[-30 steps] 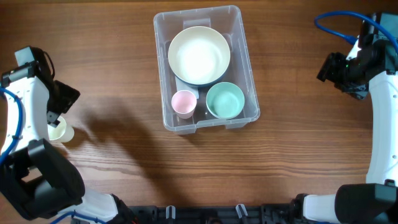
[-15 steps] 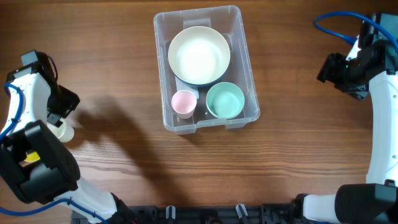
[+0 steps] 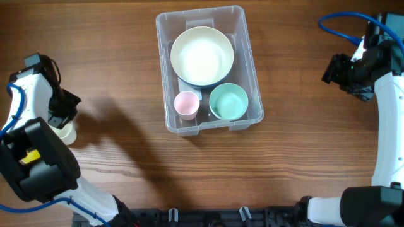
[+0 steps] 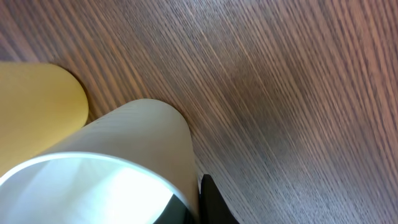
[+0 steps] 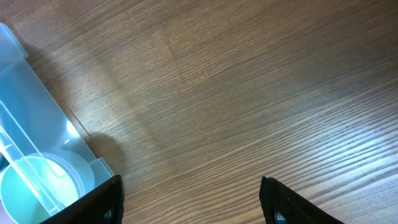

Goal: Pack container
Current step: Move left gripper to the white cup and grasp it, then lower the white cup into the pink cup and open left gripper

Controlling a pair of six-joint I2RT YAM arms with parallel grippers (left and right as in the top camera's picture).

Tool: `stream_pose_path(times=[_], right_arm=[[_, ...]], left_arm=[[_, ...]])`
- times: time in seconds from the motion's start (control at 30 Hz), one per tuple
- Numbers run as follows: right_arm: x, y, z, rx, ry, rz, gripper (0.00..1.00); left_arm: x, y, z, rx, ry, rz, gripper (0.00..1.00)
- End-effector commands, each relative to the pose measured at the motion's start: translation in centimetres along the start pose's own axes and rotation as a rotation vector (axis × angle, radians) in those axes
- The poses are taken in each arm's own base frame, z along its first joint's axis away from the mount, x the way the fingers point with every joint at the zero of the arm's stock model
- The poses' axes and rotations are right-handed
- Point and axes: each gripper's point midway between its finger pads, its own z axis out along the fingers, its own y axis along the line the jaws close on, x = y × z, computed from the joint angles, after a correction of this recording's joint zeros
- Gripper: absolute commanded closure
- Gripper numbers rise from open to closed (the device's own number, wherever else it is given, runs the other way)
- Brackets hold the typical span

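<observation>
Hovering over the pale cup (image 3: 65, 133) at the left edge of the table (image 3: 126, 176), my left pincer (image 3: 61, 120) has its jaws shut. My right pincer (image 5: 191, 186) gapes wide, empty. The container (image 3: 214, 126) sits far centre. Closing off-centre could tip the cup.

Brightly, evenly lit from above. Soft broad shadow left of container (image 3: 165, 75); white glare on its wall. Blurry up close in left wrist view.
</observation>
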Motion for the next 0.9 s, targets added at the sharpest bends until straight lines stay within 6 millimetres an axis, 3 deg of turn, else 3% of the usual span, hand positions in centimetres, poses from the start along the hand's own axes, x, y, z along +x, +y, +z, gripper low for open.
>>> stream_pose_path(times=[0.0, 0.13, 0.23, 0.33, 0.37, 0.47, 0.53, 0.63, 0.87], right_arm=[[0.2, 0.0, 0.0, 0.002, 0.002, -0.016, 0.29], [0.2, 0.0, 0.0, 0.002, 0.001, -0.016, 0.29], [0.2, 0.0, 0.0, 0.002, 0.002, -0.016, 0.29], [0.2, 0.0, 0.0, -0.002, 0.004, -0.016, 0.29], [0.2, 0.1, 0.0, -0.002, 0.004, -0.016, 0.29], [0.3, 0.1, 0.0, -0.006, 0.006, -0.016, 0.29], [0.3, 0.1, 0.0, -0.006, 0.006, -0.016, 0.29], [0.3, 0.1, 0.0, -0.006, 0.007, -0.016, 0.29], [0.3, 0.1, 0.0, -0.005, 0.007, -0.016, 0.29]], left_arm=[[1.2, -2.2, -2.1, 0.104, 0.016, 0.033, 0.96], [3.3, -6.2, -9.7, 0.264, -0.106, 0.154, 0.96], [7.2, -9.3, -15.8, 0.401, -0.194, 0.297, 0.96], [14.4, -12.8, -22.1, 0.559, -0.277, 0.521, 0.96], [15.9, -13.4, -23.1, 0.587, -0.285, 0.566, 0.96], [23.7, -16.6, -27.2, 0.719, -0.314, 0.782, 0.96], [26.9, -18.1, -27.7, 0.756, -0.328, 0.857, 0.96], [29.4, -19.5, -25.6, 0.708, -0.292, 0.912, 0.96], [30.3, -20.9, -18.7, 0.501, -0.198, 0.958, 0.96]])
